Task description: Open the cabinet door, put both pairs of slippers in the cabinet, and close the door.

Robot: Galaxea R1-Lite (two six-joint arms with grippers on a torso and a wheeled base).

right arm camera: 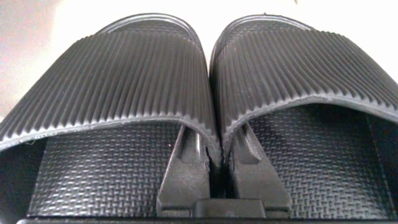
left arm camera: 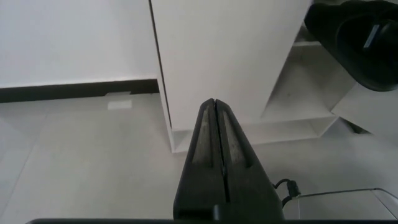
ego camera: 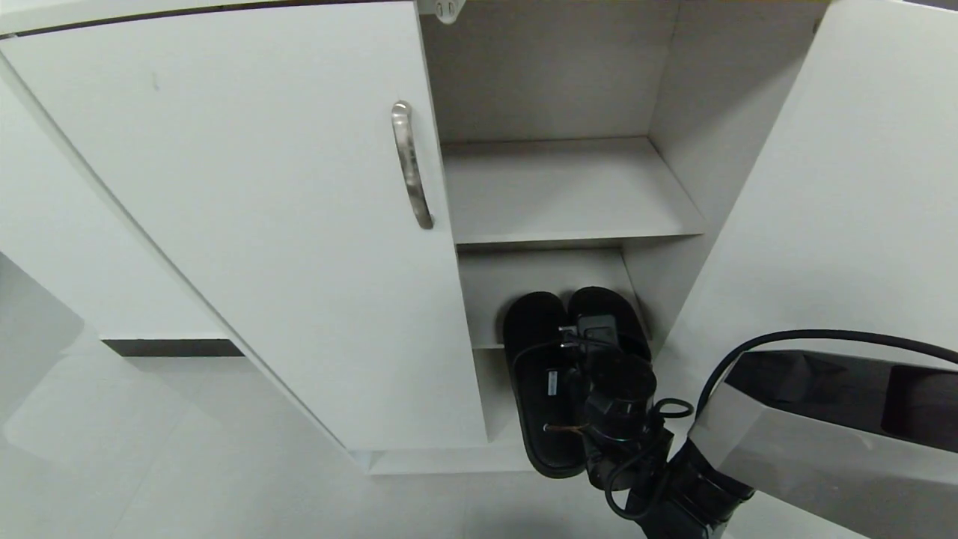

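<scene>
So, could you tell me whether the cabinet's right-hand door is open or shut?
Open: the right door is swung outward, baring the shelf inside; the left door is shut.

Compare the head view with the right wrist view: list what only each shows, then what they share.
Head view only: the white two-door cabinet, its left door shut with a curved metal bar handle, its right door swung open, the upper shelf, and the load sitting at the lower compartment's opening.
Right wrist view only: the ribbed straps, the dimpled footbeds, and the fingers pinching the two inner edges together.
Both: the pair of black rubber slippers held by the right gripper.
</scene>
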